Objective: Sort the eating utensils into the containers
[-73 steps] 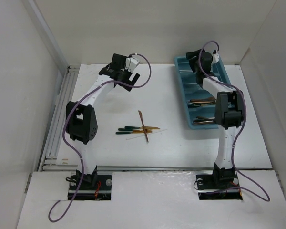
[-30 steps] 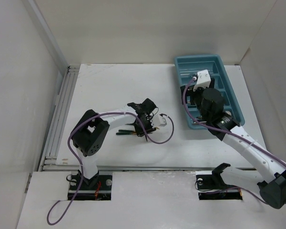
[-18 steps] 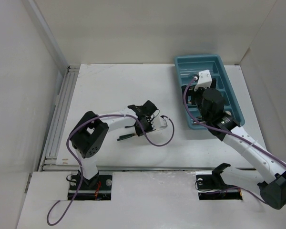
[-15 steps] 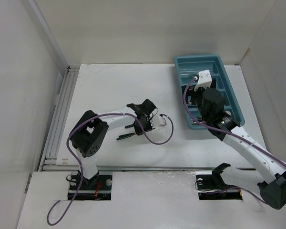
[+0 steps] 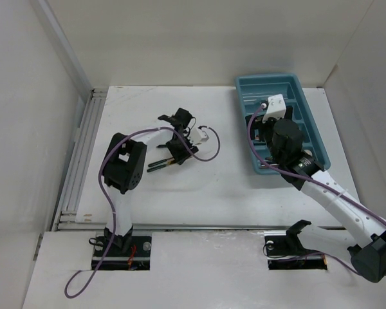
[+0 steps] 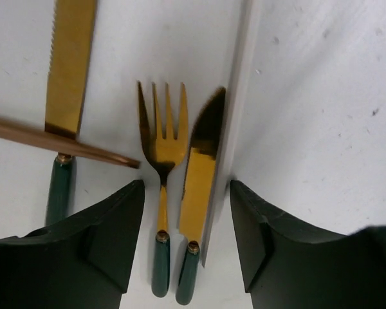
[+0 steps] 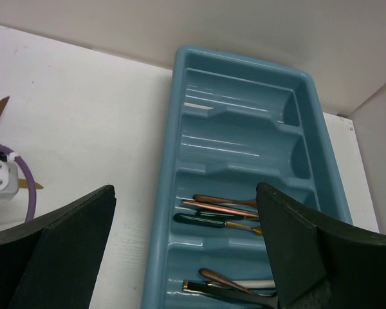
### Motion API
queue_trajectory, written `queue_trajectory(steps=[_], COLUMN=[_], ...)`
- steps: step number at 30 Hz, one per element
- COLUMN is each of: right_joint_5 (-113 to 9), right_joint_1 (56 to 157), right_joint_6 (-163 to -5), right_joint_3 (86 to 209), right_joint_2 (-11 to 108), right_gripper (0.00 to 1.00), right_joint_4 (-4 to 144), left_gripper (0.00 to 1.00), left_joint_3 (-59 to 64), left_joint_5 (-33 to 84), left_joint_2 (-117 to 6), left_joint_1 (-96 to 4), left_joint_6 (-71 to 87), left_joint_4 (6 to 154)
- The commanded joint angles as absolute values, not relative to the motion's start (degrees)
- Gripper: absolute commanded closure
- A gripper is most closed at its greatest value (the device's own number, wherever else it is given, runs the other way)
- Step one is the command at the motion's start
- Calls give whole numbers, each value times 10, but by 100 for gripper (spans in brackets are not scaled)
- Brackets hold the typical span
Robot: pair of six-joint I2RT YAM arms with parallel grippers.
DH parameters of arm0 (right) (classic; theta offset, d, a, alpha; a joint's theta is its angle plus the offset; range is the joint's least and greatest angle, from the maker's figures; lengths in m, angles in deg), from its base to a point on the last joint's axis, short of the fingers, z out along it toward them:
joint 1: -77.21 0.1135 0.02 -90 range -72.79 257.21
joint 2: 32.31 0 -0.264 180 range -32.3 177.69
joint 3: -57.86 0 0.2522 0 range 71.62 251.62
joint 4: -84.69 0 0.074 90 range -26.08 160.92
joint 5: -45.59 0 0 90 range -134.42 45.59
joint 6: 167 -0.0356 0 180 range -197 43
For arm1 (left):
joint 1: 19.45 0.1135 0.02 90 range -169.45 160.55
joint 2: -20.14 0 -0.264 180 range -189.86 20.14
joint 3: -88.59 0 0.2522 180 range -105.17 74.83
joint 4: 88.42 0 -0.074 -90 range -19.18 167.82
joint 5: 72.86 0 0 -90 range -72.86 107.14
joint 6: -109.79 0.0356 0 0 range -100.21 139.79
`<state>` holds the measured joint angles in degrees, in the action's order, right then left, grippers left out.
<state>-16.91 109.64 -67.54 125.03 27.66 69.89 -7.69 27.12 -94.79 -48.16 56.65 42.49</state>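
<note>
Looking down the left wrist view, a green-handled gold fork (image 6: 161,193) and a green-handled gold knife (image 6: 196,187) lie side by side between the fingers of my left gripper (image 6: 186,188). It is open and touches neither. A cream-white stick (image 6: 237,122) lies against the knife. A second gold knife (image 6: 67,64) and a copper stick (image 6: 58,141) lie to the left. From above, these utensils (image 5: 156,165) lie left of centre under my left gripper (image 5: 172,154). My right gripper (image 7: 185,187) hangs open and empty over the teal tray (image 7: 174,129), whose compartments hold copper and green-handled utensils (image 7: 209,220).
The tray (image 5: 289,87) sits at the table's far right. White walls close in the table on the left, back and right. A ridged rail (image 5: 80,161) runs along the left edge. The left arm's purple cable (image 5: 209,145) loops near the utensils.
My left gripper has moved toward the arms' bases, then left and away from them, and the green-handled utensils shifted left with it. Its jaws closed, then opened again. The right arm has risen and swung over the tray.
</note>
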Motion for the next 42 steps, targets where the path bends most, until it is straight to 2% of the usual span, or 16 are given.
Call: queue_trajectory(steps=[1, 8, 14, 15, 17, 20, 23, 24, 28, 37, 42], right_joint_5=[-152, -152, -152, -152, -158, -163, -163, -163, -158, -152, -145], right_joint_1=[1098, 1098, 1098, 1098, 1098, 1098, 1098, 1098, 1098, 1098, 1098], right_joint_6=[-666, -661, -661, -661, -661, -661, -655, -655, -655, -655, -650], right_joint_3=[1256, 1256, 1256, 1256, 1256, 1256, 1256, 1256, 1250, 1239, 1251], right_joint_2=[264, 259, 270, 276, 276, 282, 282, 282, 261, 256, 256], right_gripper=[6, 6, 6, 6, 6, 6, 6, 6, 4, 4, 4], right_joint_4=[710, 700, 700, 700, 700, 700, 700, 700, 700, 694, 689], left_gripper=[47, 47, 46, 49, 66, 81, 81, 72, 60, 58, 58], left_joint_3=[-122, -159, -95, -80, -52, -36, -82, -99, -122, -103, -119], left_joint_5=[246, 197, 281, 294, 310, 295, 280, 274, 257, 237, 231], left_joint_2=[-1000, -958, -884, -878, -873, -901, -952, -961, -944, -909, -951], left_joint_1=[-463, -432, -473, -478, -489, -495, -466, -460, -460, -465, -460], left_joint_6=[550, 490, 473, 479, 484, 484, 453, 445, 448, 462, 451], left_joint_4=[407, 445, 414, 414, 414, 426, 426, 426, 456, 472, 458])
